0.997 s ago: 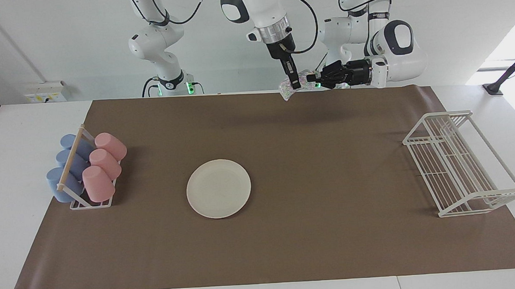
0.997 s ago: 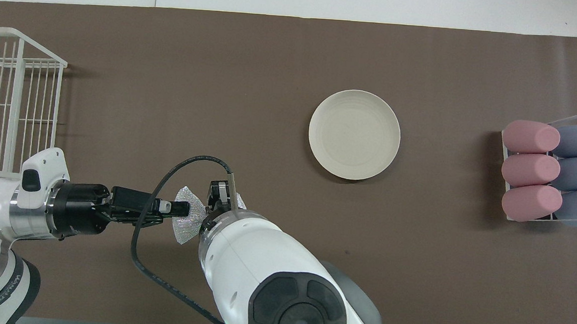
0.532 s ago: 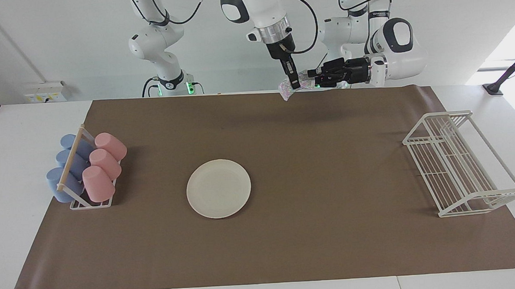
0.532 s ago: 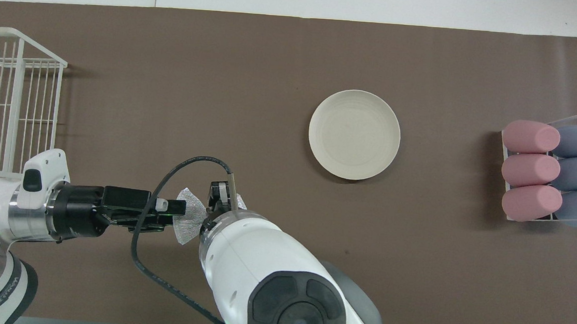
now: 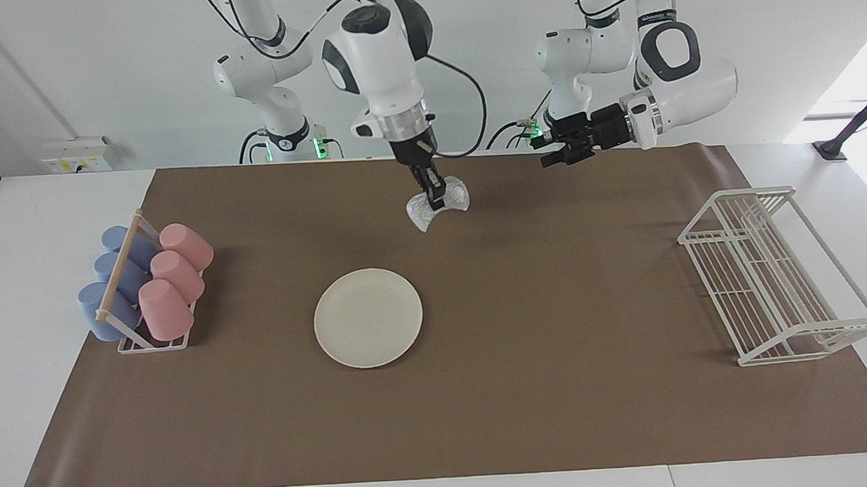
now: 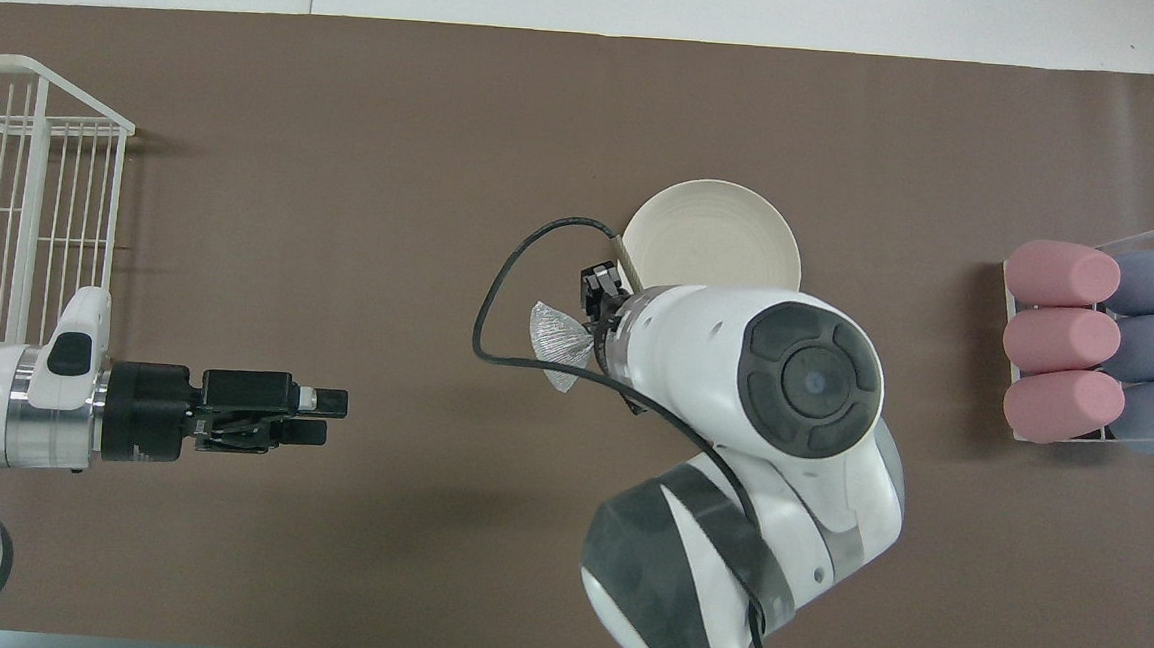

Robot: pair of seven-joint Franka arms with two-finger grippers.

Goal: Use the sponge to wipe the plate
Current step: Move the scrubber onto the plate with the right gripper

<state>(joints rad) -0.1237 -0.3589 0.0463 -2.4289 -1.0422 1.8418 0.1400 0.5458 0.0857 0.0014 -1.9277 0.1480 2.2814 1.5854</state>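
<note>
The facing view shows the right tool [image 5: 433,194] clamped on the sponge [image 5: 439,203], raised over bare brown mat at about 1 o'clock of the plate [image 5: 368,317]; from overhead that arm's bulk hides the plate's [image 6: 718,234] robot-side half. The left tool [image 5: 551,149], fingers wide apart and holding nothing, hangs over the mat's robot-side edge. On the tabletop [image 5: 51,209], the cup rack [image 5: 146,285] sits at the plate's 9 o'clock in the facing view, the wire dish rack [image 5: 775,276] at 3 o'clock

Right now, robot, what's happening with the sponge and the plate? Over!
Right tool shut on sponge, up over the mat. Left tool holds nothing, drawing back toward the rack's end. Plate bare, not yet wiped. Nothing between sponge and plate.
</note>
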